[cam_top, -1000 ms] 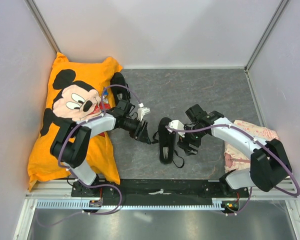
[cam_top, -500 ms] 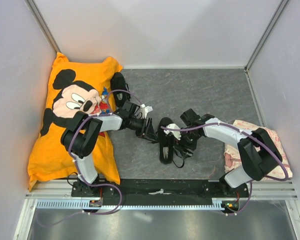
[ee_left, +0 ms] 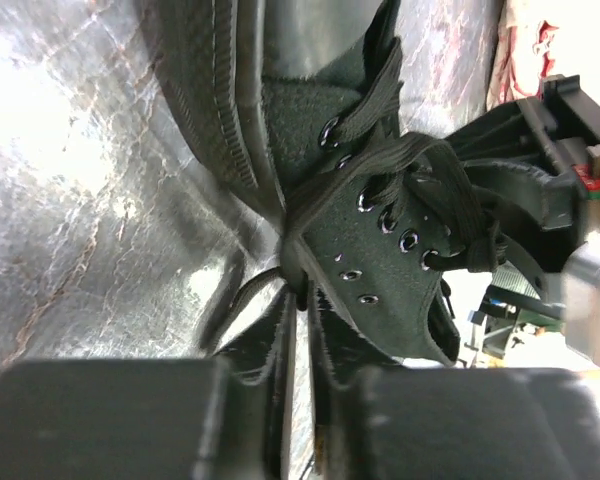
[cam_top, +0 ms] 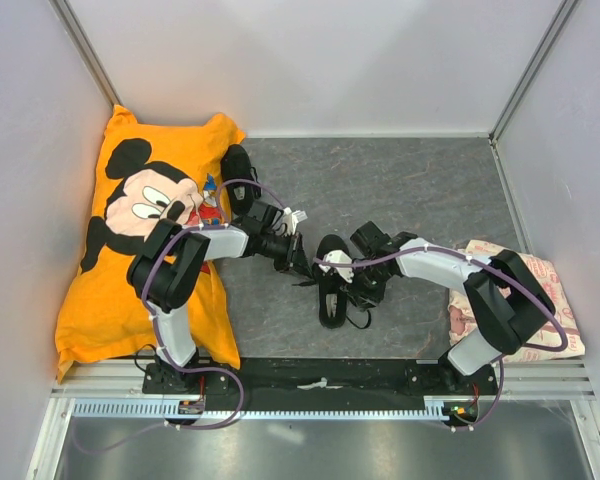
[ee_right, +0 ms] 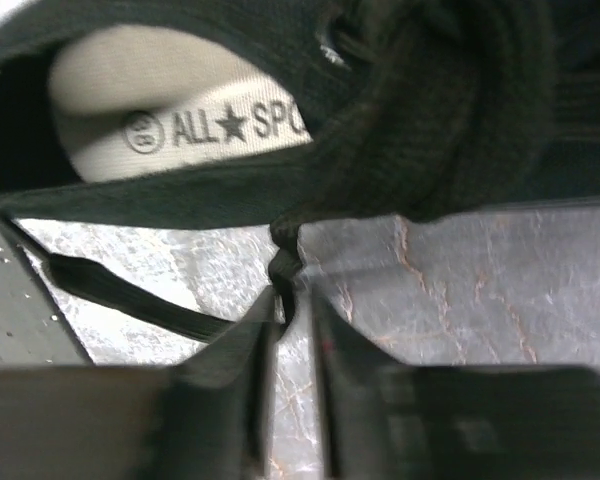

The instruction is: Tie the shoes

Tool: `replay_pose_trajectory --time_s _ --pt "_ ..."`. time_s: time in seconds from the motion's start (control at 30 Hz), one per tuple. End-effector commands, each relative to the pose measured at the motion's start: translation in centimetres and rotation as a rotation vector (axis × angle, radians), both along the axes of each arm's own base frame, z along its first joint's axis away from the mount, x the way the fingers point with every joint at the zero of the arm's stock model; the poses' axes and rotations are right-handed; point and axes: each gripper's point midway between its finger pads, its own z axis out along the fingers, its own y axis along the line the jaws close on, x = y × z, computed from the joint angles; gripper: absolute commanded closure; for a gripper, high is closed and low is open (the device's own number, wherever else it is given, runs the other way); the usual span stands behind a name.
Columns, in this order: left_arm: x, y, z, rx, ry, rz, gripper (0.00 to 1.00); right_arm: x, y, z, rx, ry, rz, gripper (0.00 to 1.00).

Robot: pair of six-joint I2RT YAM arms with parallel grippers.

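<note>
One black shoe (cam_top: 330, 285) lies on the grey mat, toe away from the arms' bases. A second black shoe (cam_top: 238, 165) rests at the pillow's edge. My left gripper (cam_top: 302, 268) is at the near shoe's left side. In the left wrist view the eyelet flap (ee_left: 380, 220) shows, and the left gripper (ee_left: 305, 300) is shut on a black lace (ee_left: 298, 262) at its tips. My right gripper (cam_top: 352, 290) is at the shoe's right side. In the right wrist view the right gripper (ee_right: 292, 300) pinches a lace (ee_right: 285, 262) below the pale insole label (ee_right: 180, 125).
An orange Mickey Mouse pillow (cam_top: 140, 240) fills the left side, under the left arm. A pink patterned cloth (cam_top: 510, 290) lies at the right wall. White walls enclose the mat (cam_top: 400, 190) on three sides.
Both arms have reached in to the middle shoe from either side. Both grippers have narrowed from wide open onto a lace.
</note>
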Motion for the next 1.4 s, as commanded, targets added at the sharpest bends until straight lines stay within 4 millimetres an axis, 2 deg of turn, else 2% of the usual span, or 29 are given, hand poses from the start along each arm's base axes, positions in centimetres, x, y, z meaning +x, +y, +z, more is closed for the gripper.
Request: replay_pose_trajectory --time_s 0.0,0.03,0.1,0.3,0.53,0.7,0.8,1.1,1.2,1.37 --pt "1.6 1.1 1.9 0.018 -0.075 -0.003 0.96 -0.5 -1.8 -0.1 -0.079 -0.009 -0.009 0.83" --pt "1.6 1.7 2.0 0.036 -0.064 0.002 0.98 -0.4 -2.0 0.2 -0.085 -0.021 -0.012 0.92" --pt "2.5 3.0 2.6 0.051 -0.104 0.012 0.98 0.1 -2.7 1.0 -0.102 -0.054 -0.029 1.0" --pt "4.2 6.5 3.6 0.129 -0.18 0.043 0.99 1.7 -4.4 3.0 -0.128 -0.114 -0.068 1.0" --pt "5.2 7.5 4.4 0.163 -0.231 0.029 0.98 4.5 -7.5 4.3 -0.192 -0.151 -0.089 1.0" --pt "6.1 8.9 4.0 0.217 -0.25 0.05 0.98 5.2 -9.5 4.7 -0.228 -0.134 -0.085 1.0" --pt "6.7 9.8 4.1 0.248 -0.25 0.067 0.99 5.1 -8.8 5.1 -0.2 -0.106 -0.081 1.0" --pt "7.0 12.8 5.8 0.322 -0.364 0.046 0.99 4.8 -7.8 3.8 -0.177 -0.027 -0.093 1.0" --pt "6.9 14.3 5.4 0.35 -0.338 0.064 0.98 4.8 -8.0 3.3 -0.19 -0.023 -0.086 1.0" --pt "6.6 15.4 4.2 0.389 -0.302 0.079 0.98 5.3 -8.8 2.6 -0.236 -0.044 -0.078 1.0"
